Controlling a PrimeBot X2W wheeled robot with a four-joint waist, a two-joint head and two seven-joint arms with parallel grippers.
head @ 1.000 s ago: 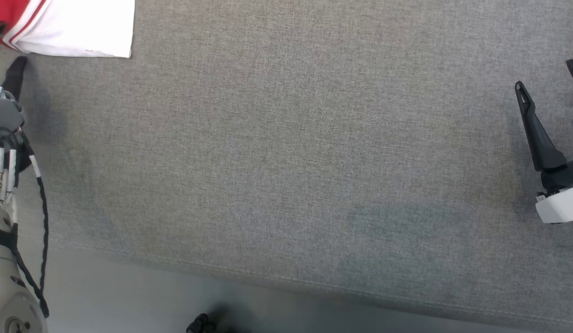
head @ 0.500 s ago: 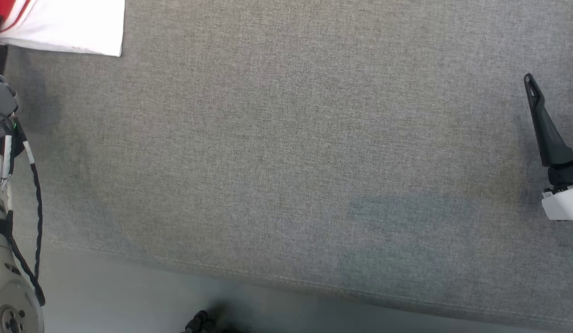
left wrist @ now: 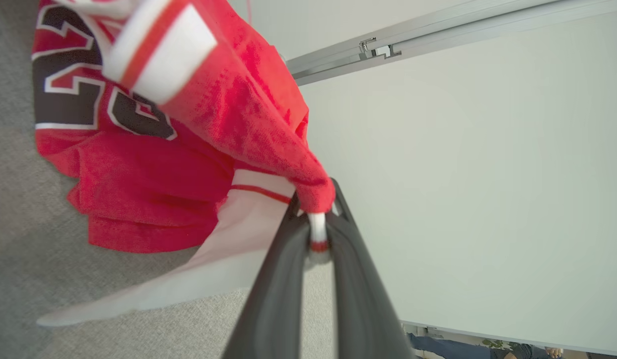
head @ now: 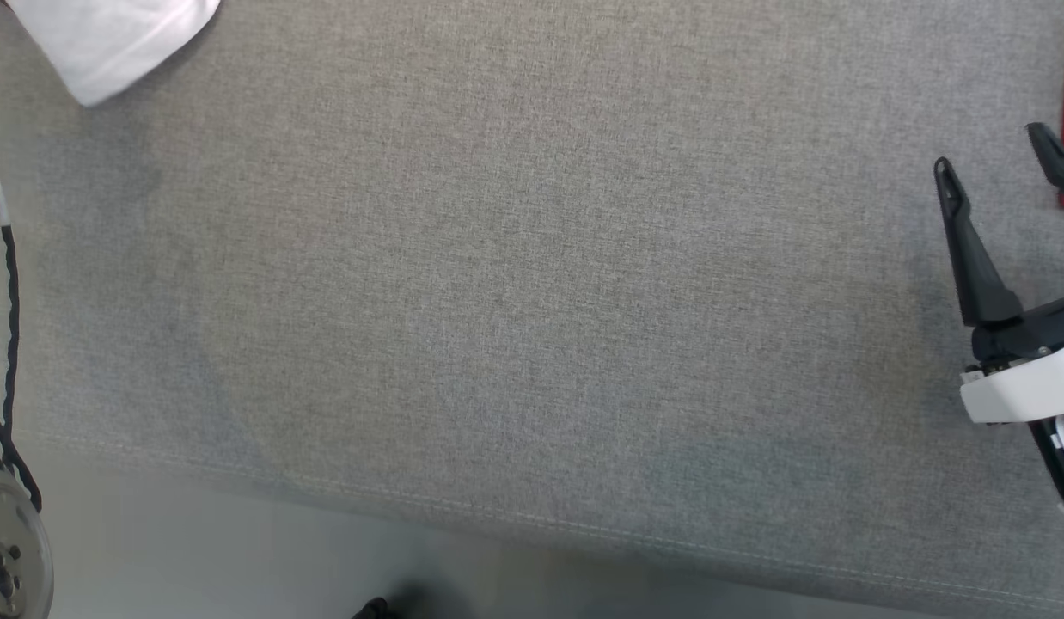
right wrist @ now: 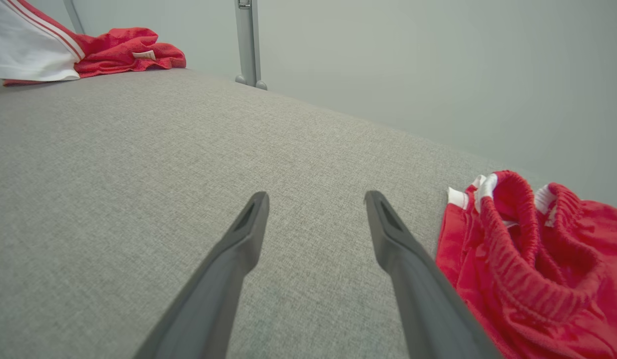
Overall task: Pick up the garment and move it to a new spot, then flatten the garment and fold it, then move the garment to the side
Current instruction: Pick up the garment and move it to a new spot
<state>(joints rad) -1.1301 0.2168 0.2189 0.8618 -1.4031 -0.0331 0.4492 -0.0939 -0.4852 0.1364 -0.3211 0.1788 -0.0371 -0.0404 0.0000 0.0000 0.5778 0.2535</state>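
Red jersey (left wrist: 154,189) with white trim lay bunched at the far left corner of the table (head: 532,301), its edge pinched in the closed left tool (left wrist: 316,212). The right tool (right wrist: 316,199), spread wide and empty, hovered well apart beside red shorts (right wrist: 528,259).

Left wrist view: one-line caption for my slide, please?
Left hand shut on the white-trimmed edge of the red jersey, the rest bunched on the grey fabric surface.
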